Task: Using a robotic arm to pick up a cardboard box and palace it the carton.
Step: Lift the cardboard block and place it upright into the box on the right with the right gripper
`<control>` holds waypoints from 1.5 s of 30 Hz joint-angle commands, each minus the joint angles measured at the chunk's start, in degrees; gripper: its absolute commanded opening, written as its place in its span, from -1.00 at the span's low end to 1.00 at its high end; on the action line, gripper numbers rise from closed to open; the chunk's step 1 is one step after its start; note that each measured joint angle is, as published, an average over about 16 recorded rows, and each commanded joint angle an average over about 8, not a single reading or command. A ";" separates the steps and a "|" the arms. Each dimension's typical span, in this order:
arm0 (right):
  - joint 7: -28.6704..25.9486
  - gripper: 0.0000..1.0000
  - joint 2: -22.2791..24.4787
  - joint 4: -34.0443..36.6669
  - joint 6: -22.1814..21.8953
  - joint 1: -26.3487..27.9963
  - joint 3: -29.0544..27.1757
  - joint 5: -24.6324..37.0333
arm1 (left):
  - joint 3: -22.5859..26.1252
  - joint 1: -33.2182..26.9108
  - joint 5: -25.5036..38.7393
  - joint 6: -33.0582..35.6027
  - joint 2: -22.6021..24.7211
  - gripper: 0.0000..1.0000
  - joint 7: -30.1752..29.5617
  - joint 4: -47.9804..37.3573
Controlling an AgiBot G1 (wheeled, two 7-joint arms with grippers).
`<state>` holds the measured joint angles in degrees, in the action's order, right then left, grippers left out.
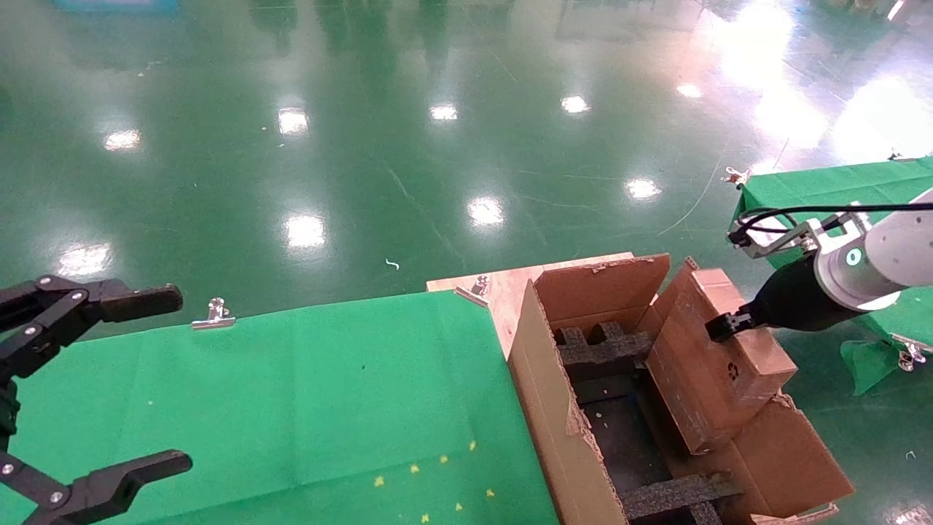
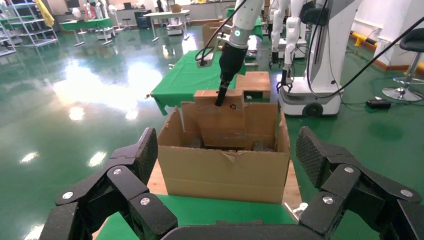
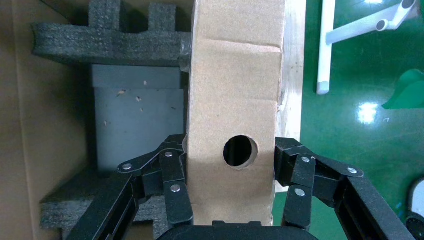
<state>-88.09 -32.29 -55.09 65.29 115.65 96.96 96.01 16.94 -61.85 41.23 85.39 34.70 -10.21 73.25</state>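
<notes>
The right gripper [image 3: 230, 200], black with jointed fingers, is clamped on the small flat brown cardboard box [image 1: 718, 357], one finger [image 3: 170, 185] pressed to each broad side and the narrow face with the round hole [image 3: 240, 151] lying between them. The white glossy robotic arm [image 1: 885, 251] with its silver wrist and black cable reaches in from the robot's right, its black forearm sloping down to meet the cardboard box near its upper end. The cardboard box stands on edge and tilted, its lower part down inside the large brown corrugated carton [image 1: 539, 394] along that carton's right side, its upper part rising above the rim; a small recycling mark [image 1: 732, 370] shows on its broad face. The carton has ragged torn flaps [image 1: 601, 288] and black foam inserts [image 1: 601, 350] at the far and near ends, with a dark grey bottom between them. It stands on a pale wooden board [image 1: 503, 288] at the right end of the green cloth-covered surface [image 1: 291, 394], whose cloth is held by a silver clip [image 1: 213, 315]. The left gripper [image 1: 109, 379], all black, hangs at the left edge of that surface with its fingers spread wide apart and nothing between them. A second green-covered surface [image 1: 824, 189] stands behind the right arm on the shiny green floor [image 1: 364, 146].
</notes>
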 commanded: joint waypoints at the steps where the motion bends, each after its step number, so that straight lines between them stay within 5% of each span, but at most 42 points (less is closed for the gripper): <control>1: -0.67 -1.00 0.08 -0.60 -0.47 -0.46 0.21 0.36 | 0.01 0.00 0.00 0.00 0.00 1.00 0.00 0.00; 19: -2.28 -1.00 -2.19 0.14 -7.30 -7.10 1.75 1.74 | 0.06 -0.01 -0.04 -0.03 -0.02 1.00 0.03 0.00; 45: 1.97 -1.00 -10.70 11.82 -12.02 -16.64 3.05 -0.53 | 0.14 -0.03 -0.09 -0.06 -0.06 1.00 0.07 0.00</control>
<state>-85.90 -42.99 -43.15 53.45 99.12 99.91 95.29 17.07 -61.88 41.13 85.33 34.64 -10.14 73.25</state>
